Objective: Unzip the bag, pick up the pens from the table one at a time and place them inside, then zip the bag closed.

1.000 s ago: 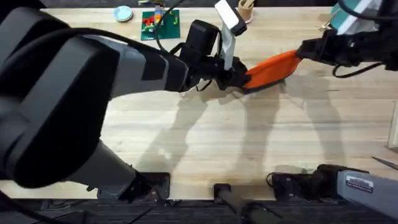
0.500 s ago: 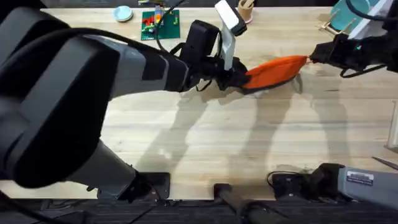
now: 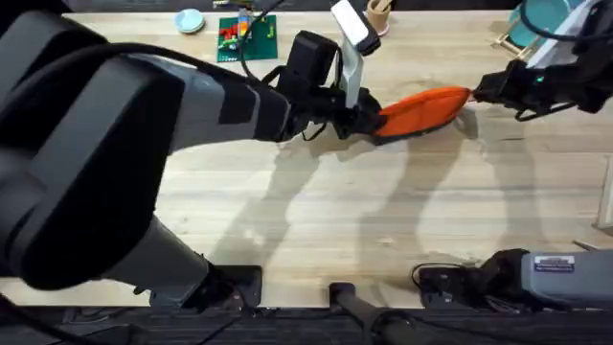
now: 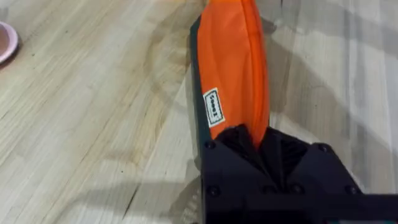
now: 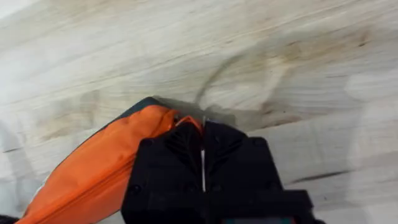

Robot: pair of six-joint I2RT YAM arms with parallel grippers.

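Note:
The orange-red bag [image 3: 421, 107] lies stretched out on the far part of the table [image 3: 335, 211]. My left gripper [image 3: 369, 120] is shut on its left end, and the left wrist view shows the black fingers [image 4: 292, 158] clamped over the fabric of the bag [image 4: 233, 62]. At the opposite end, my right gripper [image 3: 474, 93] is shut on the small pull tab. In the right wrist view the fingers [image 5: 180, 149] are pressed together at the tip of the bag [image 5: 106, 168]. The pens are out of view.
Along the far edge sit a green card [image 3: 247, 38], a pale blue round lid [image 3: 190, 19], a tan cup [image 3: 380, 10] and a teal object [image 3: 536, 19]. A pink dish [image 4: 3, 40] lies near the bag. The big left arm [image 3: 115, 144] spans the table's left half.
My right gripper moved right and slightly down along the bag's top. The bag's raised right end dropped, so it now lies flatter and longer. The left gripper held still.

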